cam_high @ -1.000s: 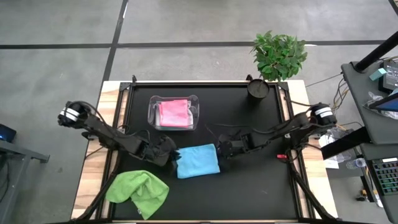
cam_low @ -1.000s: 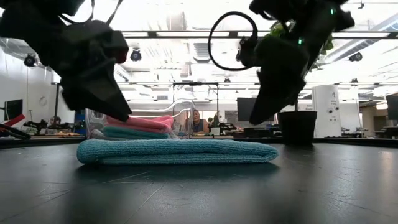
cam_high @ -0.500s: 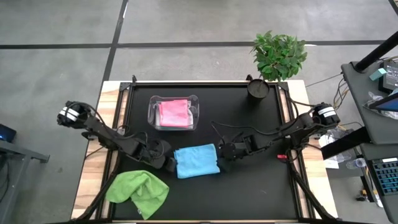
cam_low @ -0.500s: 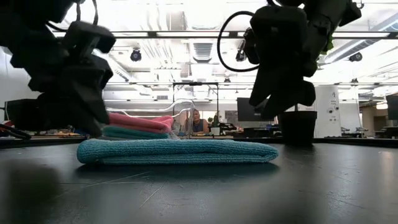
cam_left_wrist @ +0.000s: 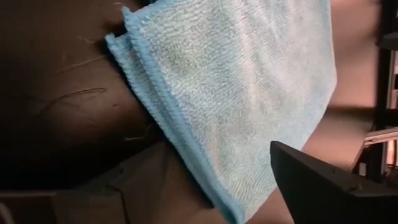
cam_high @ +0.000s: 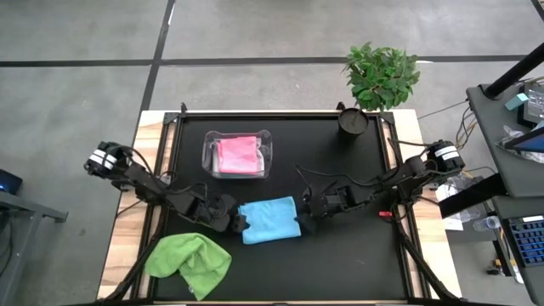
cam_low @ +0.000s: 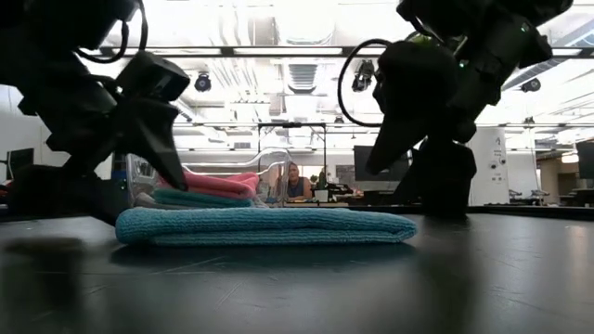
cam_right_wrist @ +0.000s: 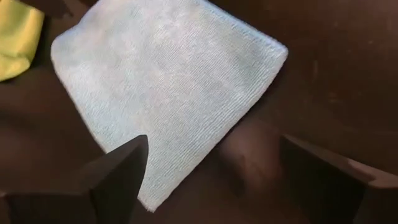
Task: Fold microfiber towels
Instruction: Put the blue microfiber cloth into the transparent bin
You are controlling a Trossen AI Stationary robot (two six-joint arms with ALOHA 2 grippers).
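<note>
Green towel (cam_high: 189, 261): lime, crumpled in a loose heap at the table's near left corner; well apart from both grippers; a yellow-green edge also visible in the right wrist view (cam_right_wrist: 15, 37).
Blue towel (cam_high: 269, 219): light blue, folded into a flat layered rectangle on the black mat, near the table's middle; lying flat in the low view (cam_low: 264, 225); stacked folded edges visible in the left wrist view (cam_left_wrist: 236, 93).
Left gripper (cam_high: 240, 223): low at the blue towel's left edge; fingers spread apart, holding nothing; one dark finger (cam_left_wrist: 329, 186) over the towel's edge in the left wrist view.
Right gripper (cam_high: 303, 217): low at the blue towel's right edge, facing the left gripper across it; fingers (cam_right_wrist: 115, 177) wide apart in the right wrist view, straddling one corner of the towel, nothing clamped.
Table (cam_high: 340, 263): black mat framed by light wood; both arms reaching in from the sides.
Clear tub (cam_high: 208, 157): behind the blue towel, toward the far left of the mat; well apart from the grippers.
Pink towel (cam_high: 237, 155): folded, on top inside the clear tub; a teal-blue folded layer under it in the low view (cam_low: 190, 197).
Black pot (cam_high: 352, 120): at the far right of the mat.
Green plant (cam_high: 381, 75): leafy, just beyond the pot at the table's far edge.
Person (cam_low: 295, 182): seated in the room far behind the table, seen in the low view.
</note>
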